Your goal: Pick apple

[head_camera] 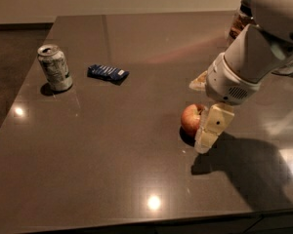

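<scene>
Closing in on apple [189, 120] is judged as step in hand; lift not yet made; apple is seen resting on table [112, 169], at 3 o'clock from table centre; gripper [208, 133] is set low against apple's 3 o'clock side, overlapping it; contact is likely, not certain; gripper is fully open, nothing is held yet. Next, apple must be bracketed squarely, squeezed, lifted straight; round fruit may be nudged rolling toward 9 o'clock; soda can [54, 67] and blue packet [107, 72] are seen well apart, at 10 and 11 o'clock.

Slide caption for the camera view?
Gripper beside the apple on the dark table; soda can and blue packet sit apart.
</scene>
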Action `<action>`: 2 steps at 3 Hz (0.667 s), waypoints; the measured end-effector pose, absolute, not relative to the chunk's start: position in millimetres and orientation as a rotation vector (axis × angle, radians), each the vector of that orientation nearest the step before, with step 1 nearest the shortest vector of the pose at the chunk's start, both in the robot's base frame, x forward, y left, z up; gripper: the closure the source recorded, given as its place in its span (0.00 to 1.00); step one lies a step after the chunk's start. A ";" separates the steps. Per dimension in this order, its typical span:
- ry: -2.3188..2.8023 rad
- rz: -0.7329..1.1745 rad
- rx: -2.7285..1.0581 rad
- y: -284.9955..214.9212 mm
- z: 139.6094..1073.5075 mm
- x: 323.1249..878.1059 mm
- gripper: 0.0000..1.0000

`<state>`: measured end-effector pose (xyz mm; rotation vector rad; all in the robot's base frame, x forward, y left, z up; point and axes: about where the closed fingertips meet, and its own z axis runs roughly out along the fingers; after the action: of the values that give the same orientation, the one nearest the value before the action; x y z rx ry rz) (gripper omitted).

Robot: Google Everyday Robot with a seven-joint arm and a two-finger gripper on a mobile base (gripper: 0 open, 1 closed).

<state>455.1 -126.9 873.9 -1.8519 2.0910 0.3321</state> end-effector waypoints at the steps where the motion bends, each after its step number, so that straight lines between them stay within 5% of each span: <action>1: 2.093 0.339 -1.854 -126.7 864.2 453.9 0.00; 2: 2.102 0.338 -1.854 -130.7 857.7 454.2 0.18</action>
<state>454.2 -130.7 857.7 -1.8536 2.1024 0.3379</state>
